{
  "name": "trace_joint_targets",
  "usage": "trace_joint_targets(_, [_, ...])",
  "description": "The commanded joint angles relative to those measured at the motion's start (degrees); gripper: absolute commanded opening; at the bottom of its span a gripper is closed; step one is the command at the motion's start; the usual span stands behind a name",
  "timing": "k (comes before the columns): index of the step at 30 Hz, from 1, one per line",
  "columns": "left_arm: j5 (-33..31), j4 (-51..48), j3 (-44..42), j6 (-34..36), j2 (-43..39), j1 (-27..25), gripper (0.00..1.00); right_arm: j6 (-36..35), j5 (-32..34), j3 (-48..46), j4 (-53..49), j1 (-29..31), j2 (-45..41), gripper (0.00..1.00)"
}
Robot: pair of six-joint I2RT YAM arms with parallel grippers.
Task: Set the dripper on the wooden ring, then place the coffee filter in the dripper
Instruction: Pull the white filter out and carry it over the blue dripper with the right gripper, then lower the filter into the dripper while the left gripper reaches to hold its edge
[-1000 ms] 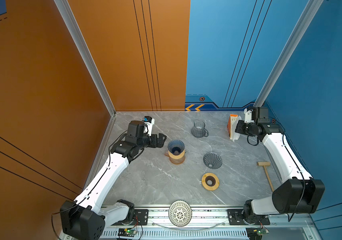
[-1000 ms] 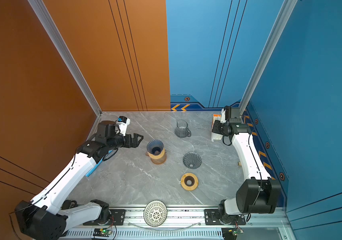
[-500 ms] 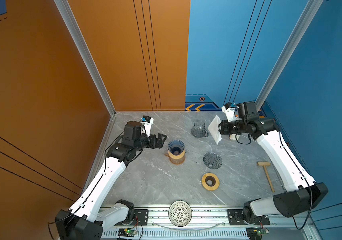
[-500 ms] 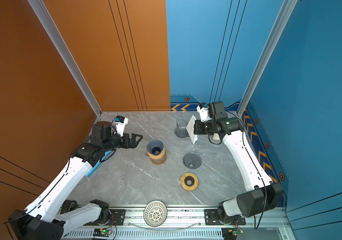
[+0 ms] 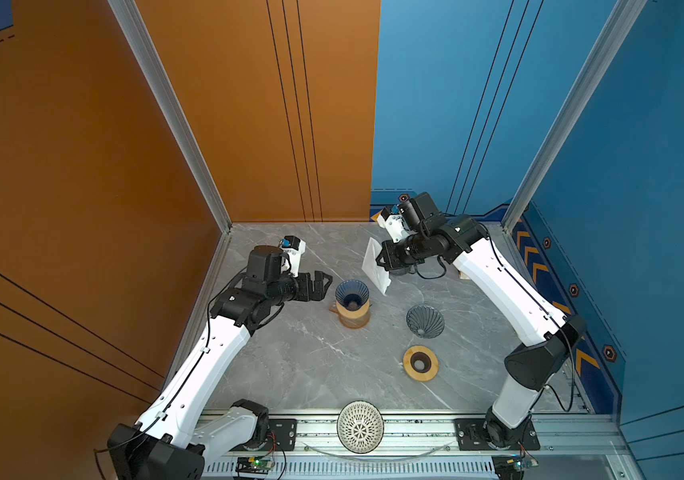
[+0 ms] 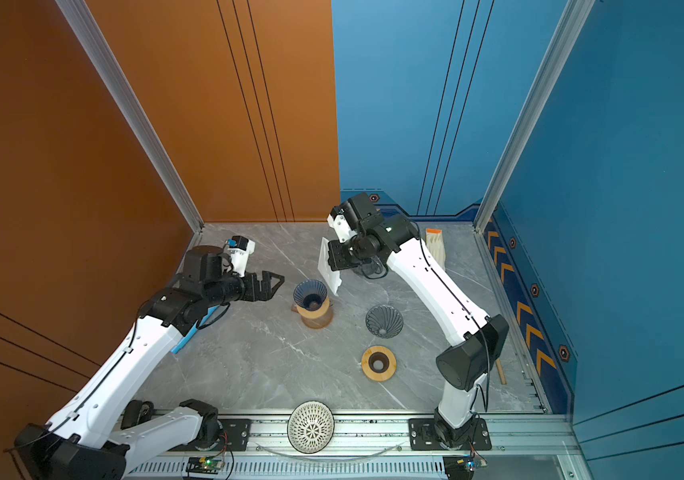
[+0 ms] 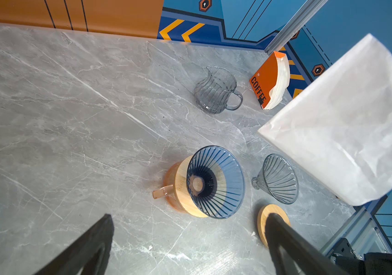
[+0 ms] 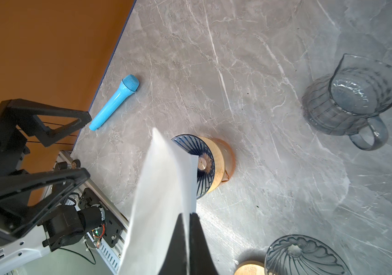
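Both top views: right end effector point(image 5: 382, 262) pinched coffee filter point(image 5: 379, 281) near dripper point(image 5: 351, 293); left end effector point(image 5: 322, 284) stood wide, empty.

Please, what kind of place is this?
Likely a robot test cell dressed as a coffee corner: two arms mounted on a metal rail, painted panel walls, and a marble-look table holding a dripper and a filter pack.

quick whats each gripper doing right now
left gripper: open, holding nothing
right gripper: shut on the coffee filter
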Motion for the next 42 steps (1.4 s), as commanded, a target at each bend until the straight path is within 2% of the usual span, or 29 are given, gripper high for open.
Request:
trace_joint_targets(1, [1.9, -1.8, 2.2, -1.5, -0.6, 0.5, 0.99, 4.2, 2.6, 4.4, -7.7, 1.4, 3.6, 0.0])
trace_joint_targets(5, [2.9, -1.8, 2.8, -1.7, 0.2, 0.5, 0.97, 5.6, 5.3, 8.9, -12.4, 3.2, 7.4, 0.0])
trace_joint_targets(12, [4.4, -1.7, 3.6, -2.7, 2.1, 0.1, 0.95, 7.9, 8.3, 9.9, -12.5, 6.9, 11.6, 0.0])
trace_joint_targets(19, [5.2, -0.8, 3.8, -4.2, 5.0, -1.7, 0.94, 9.3, 10.6, 11.3, -12.4, 8.1, 14.8, 0.0])
trace_joint_targets(37, [7.7, 3.6, 6.5, -5.7, 12.2, -4.9, 0.94, 9.1, 9.1, 11.1, -9.8, 8.9, 18.2, 0.0])
trace_joint_targets(42, [7.2, 3.5, 6.0, -5.5, 14.3, -4.9, 0.89, 9.1, 9.4, 10.7, -9.2, 9.0, 17.8, 0.0])
